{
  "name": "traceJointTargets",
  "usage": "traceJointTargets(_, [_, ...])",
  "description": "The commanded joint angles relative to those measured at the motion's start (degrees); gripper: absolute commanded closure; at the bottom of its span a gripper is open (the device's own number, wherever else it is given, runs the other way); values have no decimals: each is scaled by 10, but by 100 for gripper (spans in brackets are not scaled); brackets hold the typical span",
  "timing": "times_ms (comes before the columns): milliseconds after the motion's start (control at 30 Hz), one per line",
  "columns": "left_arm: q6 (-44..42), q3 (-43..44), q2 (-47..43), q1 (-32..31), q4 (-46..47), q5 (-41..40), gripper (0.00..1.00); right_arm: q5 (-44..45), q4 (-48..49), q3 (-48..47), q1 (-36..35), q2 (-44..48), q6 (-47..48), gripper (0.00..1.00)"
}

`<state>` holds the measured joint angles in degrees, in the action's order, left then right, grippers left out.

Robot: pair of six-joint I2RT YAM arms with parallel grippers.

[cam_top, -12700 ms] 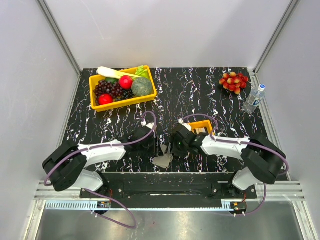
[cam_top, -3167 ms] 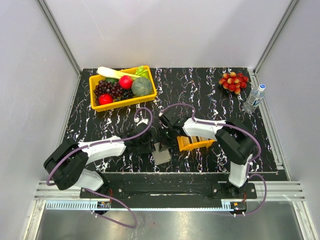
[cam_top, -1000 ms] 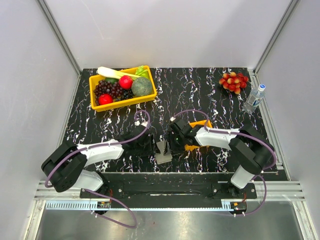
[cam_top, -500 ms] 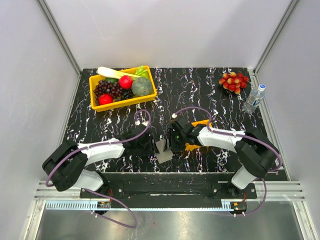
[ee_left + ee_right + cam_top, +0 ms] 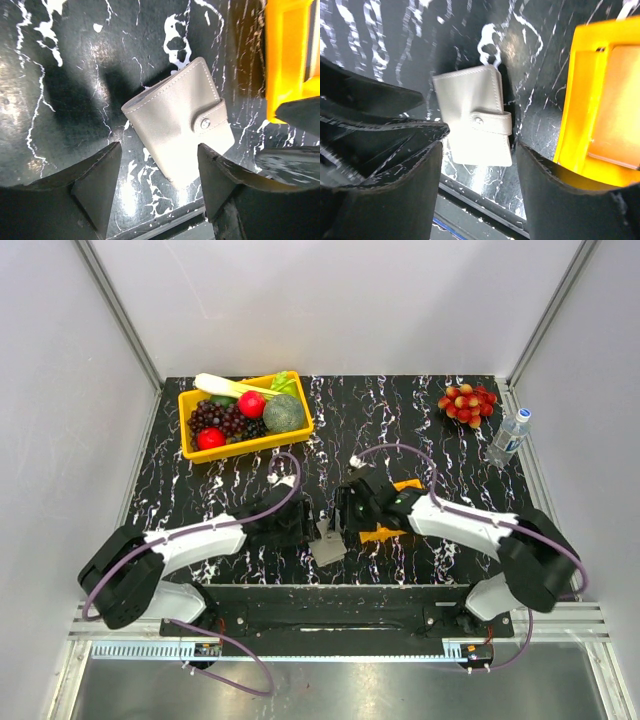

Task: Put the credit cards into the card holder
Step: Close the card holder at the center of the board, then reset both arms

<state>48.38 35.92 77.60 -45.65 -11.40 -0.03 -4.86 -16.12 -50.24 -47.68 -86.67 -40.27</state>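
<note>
Below your open left tool [image 5: 159,150] and open right tool [image 5: 479,146], the shut holder [image 5: 170,115] looks light, floppy; pinch its edge.

even bright light from above; the glossy bench [image 5: 400,420] glares in patches; wrist views blur the near jaws.

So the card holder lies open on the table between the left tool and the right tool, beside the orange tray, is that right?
Not quite. The card holder is folded shut, its strap across the front, as the left wrist view shows. It does lie on the table, between the left tool and the right tool, beside the orange tray.
</note>
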Motion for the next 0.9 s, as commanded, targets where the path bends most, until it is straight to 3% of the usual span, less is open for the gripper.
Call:
traceJointTargets(0, [-15, 23, -65, -1, -22, -63, 31, 88, 16, -3, -2, 88, 39, 30])
traceJointTargets(67, [-15, 24, -88, 1, -37, -79, 24, 120, 9, 2, 0, 116, 46, 23])
traceJointTargets(233, [-20, 26, -133, 16, -66, -99, 13, 107, -63, 1, 1, 161, 65, 21])
traceJointTargets(400, [-26, 32, -146, 35, -102, -104, 1, 101, -180, 59, 1, 253, -78, 21])
traceJointTargets(500, [-21, 25, -154, 41, -102, -104, 1, 111, -196, 147, 2, 378, -135, 21])
traceJointTargets(633, [-22, 27, -149, 48, -98, -95, 1, 157, -222, 198, 4, 476, -190, 12])
traceJointTargets(733, [-30, 39, -136, 51, -99, -85, 1, 194, -221, 199, 11, 464, -184, 8])
traceJointTargets(867, [-35, 54, -119, 54, -99, -72, 1, 208, -215, 161, 58, 381, -136, 1])
